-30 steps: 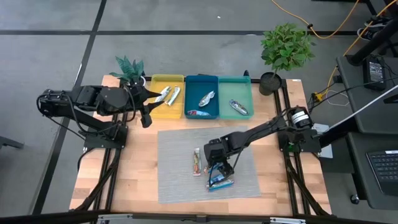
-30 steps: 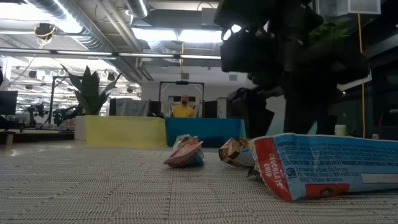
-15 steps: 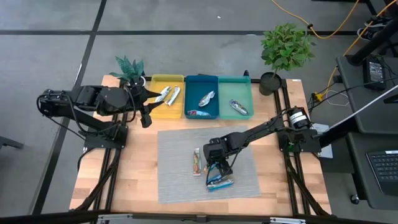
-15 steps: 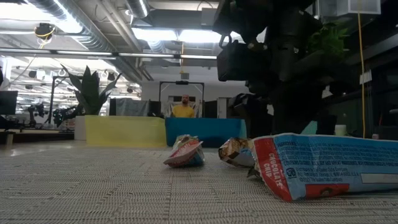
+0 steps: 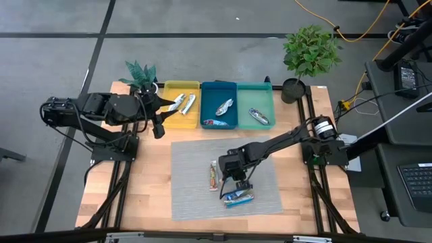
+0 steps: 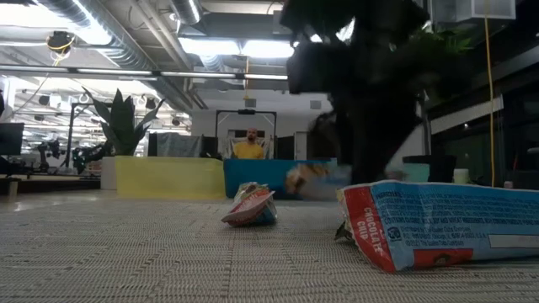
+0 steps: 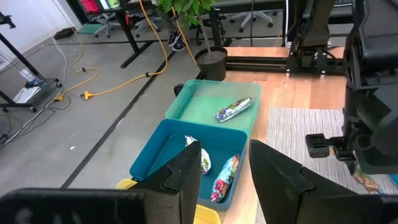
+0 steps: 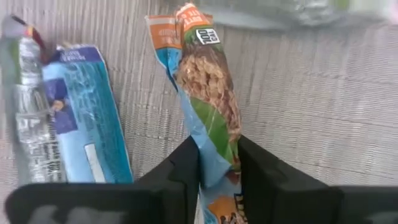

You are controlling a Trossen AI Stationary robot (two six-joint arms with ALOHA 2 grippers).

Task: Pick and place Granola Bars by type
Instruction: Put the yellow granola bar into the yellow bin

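My right gripper pinches the multicoloured granola bar tight between its fingers; next I judge it needs carrying to its matching tray.

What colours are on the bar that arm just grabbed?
Orange, light blue and green wrapper, clearest in the right wrist view.
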